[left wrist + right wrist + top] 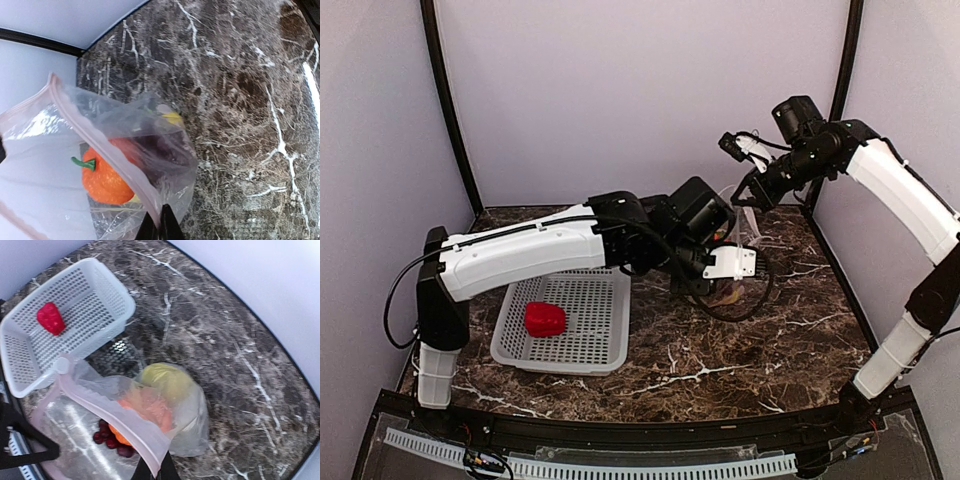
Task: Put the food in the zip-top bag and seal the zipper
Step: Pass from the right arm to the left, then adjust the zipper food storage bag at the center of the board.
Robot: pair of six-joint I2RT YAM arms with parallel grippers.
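Observation:
The zip-top bag (732, 292) hangs open between both grippers at the back right of the table. My left gripper (160, 222) is shut on one side of the pinkish zipper (105, 150), and its place in the top view (738, 266) is beside the bag. My right gripper (152, 471) is shut on the other side of the zipper (115, 412), held higher up (746, 195). Inside the bag (195, 415) lie an orange fruit (102, 177), a yellow piece (167, 382) and dark grapes (112, 440). A red pepper (545, 320) lies in the basket.
The white perforated basket (560, 362) stands at the front left of the marble table, and its rim (112, 277) shows near the bag in the right wrist view. Pale walls with black posts close in the back and sides.

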